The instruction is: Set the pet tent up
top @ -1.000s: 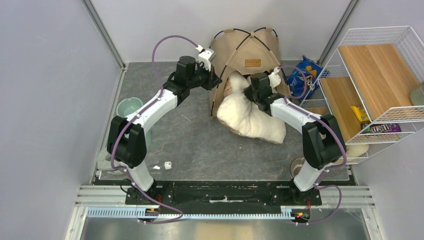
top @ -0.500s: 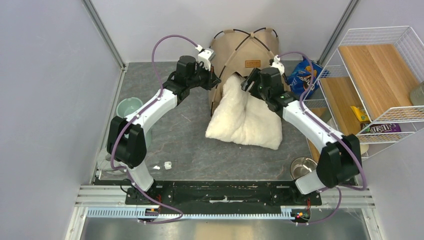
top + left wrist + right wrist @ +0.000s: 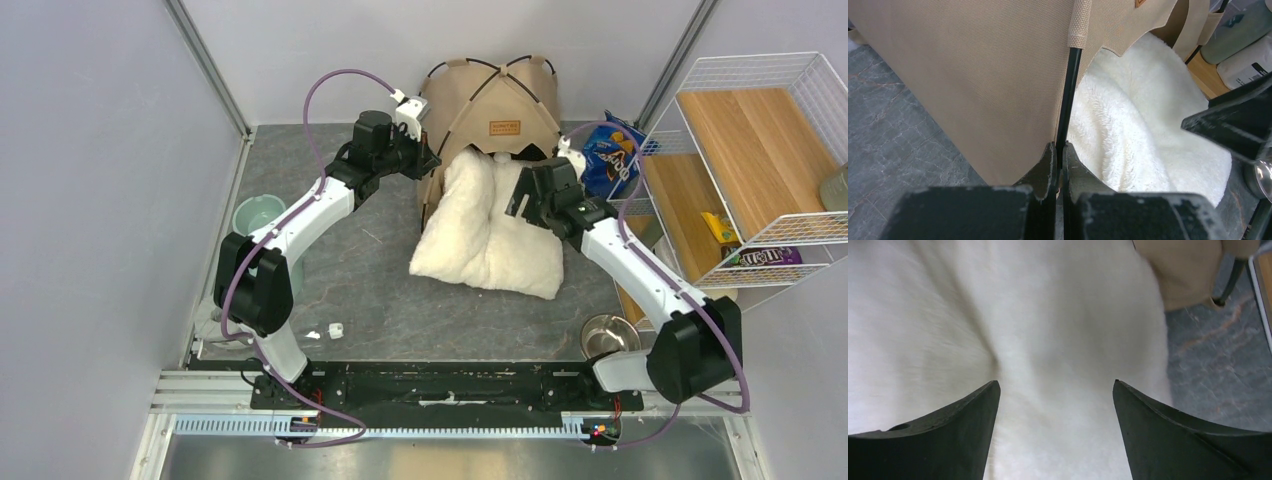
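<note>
At the back of the table [image 3: 380,290], pet tent [image 3: 497,95] stands upright, doorway facing the arms. Left gripper [image 3: 1059,156] is clenched on the black pole [image 3: 1068,95] at the door's left edge, likely bracing the frame against sliding. Right gripper [image 3: 1055,385] is spread wide, grasping nothing, hovering over the white pillow [image 3: 490,235], which lies half in the doorway. Pushing it inside looks next

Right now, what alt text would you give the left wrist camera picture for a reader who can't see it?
The left hand is pinched shut on a thin black pole at the edge of the tan pet tent. A fluffy white pillow lies at its opening on the right; grey table shows at left.
</note>
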Motion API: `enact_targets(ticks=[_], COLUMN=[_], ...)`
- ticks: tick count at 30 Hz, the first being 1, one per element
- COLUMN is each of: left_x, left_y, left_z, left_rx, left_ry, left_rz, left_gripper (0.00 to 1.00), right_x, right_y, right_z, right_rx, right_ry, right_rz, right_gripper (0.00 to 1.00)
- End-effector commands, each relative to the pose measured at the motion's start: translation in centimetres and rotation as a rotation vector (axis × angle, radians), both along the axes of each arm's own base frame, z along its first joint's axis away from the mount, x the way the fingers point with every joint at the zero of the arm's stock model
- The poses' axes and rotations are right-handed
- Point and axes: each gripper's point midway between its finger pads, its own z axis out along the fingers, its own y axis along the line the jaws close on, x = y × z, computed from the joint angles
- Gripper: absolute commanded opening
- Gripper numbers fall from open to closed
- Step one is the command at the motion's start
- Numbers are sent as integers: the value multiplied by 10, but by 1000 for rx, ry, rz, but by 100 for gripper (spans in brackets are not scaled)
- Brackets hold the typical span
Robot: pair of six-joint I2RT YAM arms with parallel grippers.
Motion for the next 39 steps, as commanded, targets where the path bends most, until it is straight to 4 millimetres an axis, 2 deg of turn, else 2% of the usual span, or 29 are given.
enact_targets(ticks=[1,3,6,9,10,18,21,23,27,30,36,39], left_x=[-4,-5,-6,-7,-7,-9,-9,-9,-9,-9,-7,-5], left_y=[4,3,2,2,2,0,-2,-3,-3,-4,-6,-6], left_z=[2,1,0,1,1,1,1,1,-1,0,0,1], left_rx=[33,29,27,27,28,27,21,18,21,18,7,5], left_ry=[8,14,21,21,20,33,40,43,53,55,64,65], left_rz=[4,-3,-10,-13,-12,-25,-33,-36,-40,-40,-35,-29], left_gripper=[2,2,2,2,2,2,2,2,2,2,2,2], right_x=[-15,-10,2,18,24,73,89,101,118,124,123,109], right_y=[-11,-9,-12,-14,-12,11,10,7,15,23,11,8], right_z=[-46,-62,-73,-65,-58,28,40,41,42,29,-4,4], right_rx=[-143,-175,-226,-266,-264,-255,-292,-326,-360,-353,-348,-327], right_ry=[150,181,189,147,118,-191,-248,-285,-370,-380,-265,-225], right_rz=[76,112,116,100,103,162,147,129,167,197,103,97], right_gripper=[85,74,40,4,0,0,0,0,0,0,0,26])
